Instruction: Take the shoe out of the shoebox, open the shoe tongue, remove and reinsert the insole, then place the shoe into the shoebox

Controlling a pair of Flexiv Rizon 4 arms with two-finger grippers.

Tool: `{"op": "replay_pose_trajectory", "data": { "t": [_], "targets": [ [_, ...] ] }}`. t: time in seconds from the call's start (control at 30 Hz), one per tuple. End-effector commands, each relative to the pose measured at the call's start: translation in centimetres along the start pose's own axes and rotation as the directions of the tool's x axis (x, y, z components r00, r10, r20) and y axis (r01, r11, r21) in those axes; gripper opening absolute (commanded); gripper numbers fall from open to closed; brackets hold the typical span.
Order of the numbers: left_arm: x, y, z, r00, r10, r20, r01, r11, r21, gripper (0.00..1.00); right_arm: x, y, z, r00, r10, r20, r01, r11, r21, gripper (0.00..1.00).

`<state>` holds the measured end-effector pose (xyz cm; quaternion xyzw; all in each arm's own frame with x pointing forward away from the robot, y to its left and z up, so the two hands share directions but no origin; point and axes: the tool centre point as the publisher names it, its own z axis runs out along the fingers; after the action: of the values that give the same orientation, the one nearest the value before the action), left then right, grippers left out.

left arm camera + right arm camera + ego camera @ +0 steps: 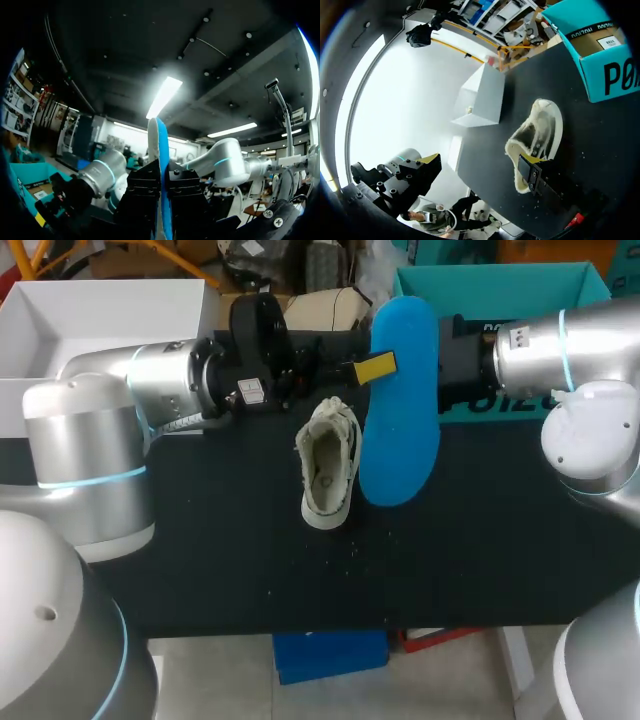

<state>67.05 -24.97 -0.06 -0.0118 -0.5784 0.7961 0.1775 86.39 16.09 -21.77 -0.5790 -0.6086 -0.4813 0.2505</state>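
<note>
My left gripper (375, 368) is shut on a blue insole (400, 410) and holds it up above the table, one yellow tip lying on its face. In the left wrist view the insole (161, 150) stands edge-on, pinched between the black fingers (142, 200). The cream shoe (328, 465) sits upright on the black table (200, 540) just left of the insole, its opening facing up. My right gripper (477, 165) is open wide above the shoe (535, 135) with nothing between its fingers. In the head view the insole hides part of it. The teal shoebox (500, 285) stands open at the back right.
A white open box (100, 310) stands at the back left corner, also seen beyond the shoe in the right wrist view as the white box (480, 100). The shoebox (600, 55) is beside the shoe. Bare black table lies in front of the shoe.
</note>
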Motion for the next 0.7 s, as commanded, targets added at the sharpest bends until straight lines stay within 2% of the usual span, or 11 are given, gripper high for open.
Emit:
{"op": "replay_pose_trajectory", "data": {
  "t": [0.03,0.2,0.3,0.33,0.4,0.5,0.53,0.57,0.6,0.7],
  "targets": [
    [0.0,0.1,0.0,1.000,0.002,-0.002,-0.002,1.000,0.000,0.00,-0.4,-0.2,0.0,0.949,-0.001,-0.316,-0.001,1.000,-0.006,1.00],
    [0.0,0.1,0.0,1.000,0.002,-0.002,-0.002,1.000,0.000,0.00,-0.6,-0.5,0.1,0.952,0.005,-0.305,-0.001,1.000,0.015,1.00],
    [0.0,0.1,0.0,1.000,0.002,-0.002,-0.002,1.000,0.000,0.00,-0.7,-0.6,0.2,0.954,-0.004,-0.299,0.004,1.000,0.000,1.00],
    [0.1,0.3,-0.1,0.992,0.123,0.028,-0.121,0.990,-0.076,0.00,-0.7,-0.6,0.2,0.954,-0.004,-0.299,0.004,1.000,0.000,1.00],
    [0.6,1.1,0.1,0.938,0.346,0.022,-0.333,0.915,-0.227,0.00,-0.7,-0.6,0.2,0.954,-0.004,-0.299,0.004,1.000,0.000,1.00],
    [0.9,3.3,0.1,0.865,0.501,-0.014,-0.476,0.813,-0.336,0.00,-0.7,-0.6,0.2,0.954,-0.004,-0.299,0.004,1.000,0.000,1.00],
    [0.5,4.3,-0.2,0.851,0.524,0.013,-0.482,0.792,-0.375,0.00,-0.7,-0.6,0.2,0.954,-0.004,-0.299,0.004,1.000,0.000,1.00],
    [0.0,5.2,-0.6,0.838,0.544,0.050,-0.485,0.783,-0.390,0.00,-0.7,-0.6,0.2,0.954,-0.004,-0.299,0.004,1.000,0.000,1.00],
    [-0.6,6.0,-1.2,0.856,0.511,0.080,-0.447,0.809,-0.382,0.00,-0.7,-0.6,0.2,0.954,-0.004,-0.299,0.004,1.000,0.000,1.00],
    [-0.6,6.0,-1.2,0.856,0.511,0.080,-0.447,0.809,-0.382,0.00,-0.7,-0.6,0.2,0.954,-0.004,-0.299,0.004,1.000,0.000,1.00]
  ]
}}
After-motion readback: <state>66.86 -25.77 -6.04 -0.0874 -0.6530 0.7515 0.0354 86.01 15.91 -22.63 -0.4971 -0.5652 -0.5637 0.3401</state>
